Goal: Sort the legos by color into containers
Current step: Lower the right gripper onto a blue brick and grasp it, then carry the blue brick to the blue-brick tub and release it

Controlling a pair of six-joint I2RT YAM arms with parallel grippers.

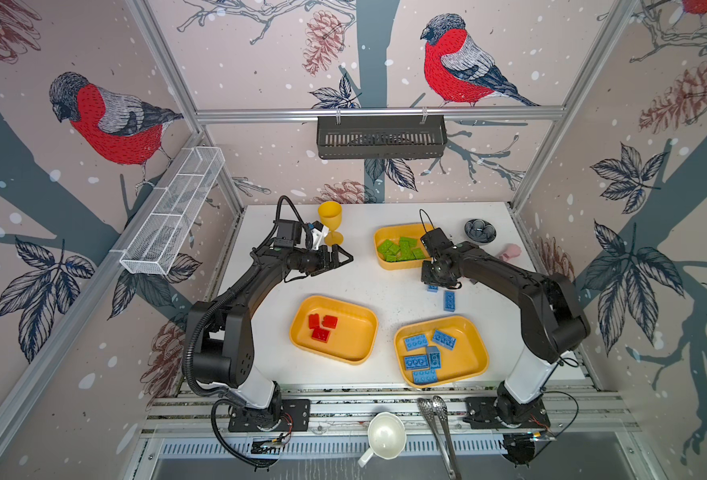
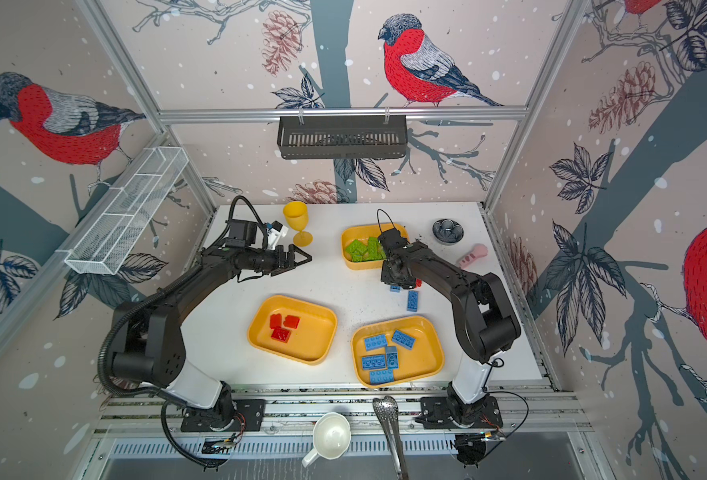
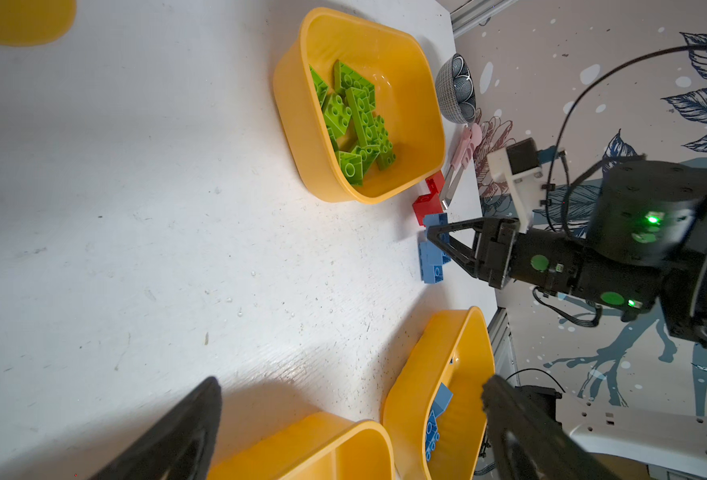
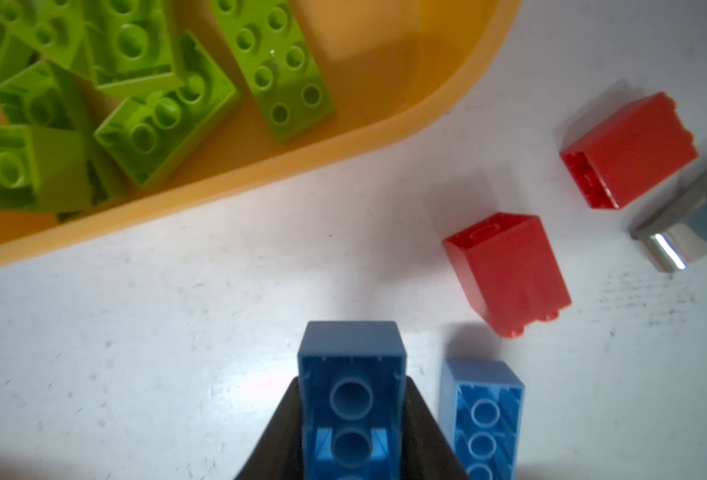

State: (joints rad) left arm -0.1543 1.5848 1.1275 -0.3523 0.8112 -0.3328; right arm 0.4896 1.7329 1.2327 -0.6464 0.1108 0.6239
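1. Nearest the robot's bases, a yellow tray [image 1: 466, 349] holds five blue bricks [image 1: 416, 341]. Beside it, another yellow tray [image 1: 356, 332] holds three red bricks [image 1: 322, 326]. Each container takes one colour, so the sort looks well along.
2. Just past them, the right gripper [image 4: 352, 382] is clamped tight on a blue brick [image 4: 352, 357]. It pinches the two long walls, with the hollow underside toward the wrist camera. That flat-sided grip should keep the brick from twisting. Whether the brick is off the table [image 1: 260, 291] I cannot tell from these angles.
3. Just beside it lies a second blue brick [image 4: 482, 415]. A little further out are a nearer red brick [image 4: 507, 270] and a farther red brick [image 4: 630, 149], all loose and yet to be sorted.
4. Behind those, a third yellow tray [image 1: 379, 235] holds a heap of green bricks [image 1: 401, 249].
5. The left gripper [image 1: 343, 255] hangs wide open and empty over bare table, well apart from the loose bricks. This likely leaves the right arm room.
6. Farthest back stand a yellow goblet [image 1: 330, 220] and a dark dish [image 1: 480, 230], neither part of the sort.
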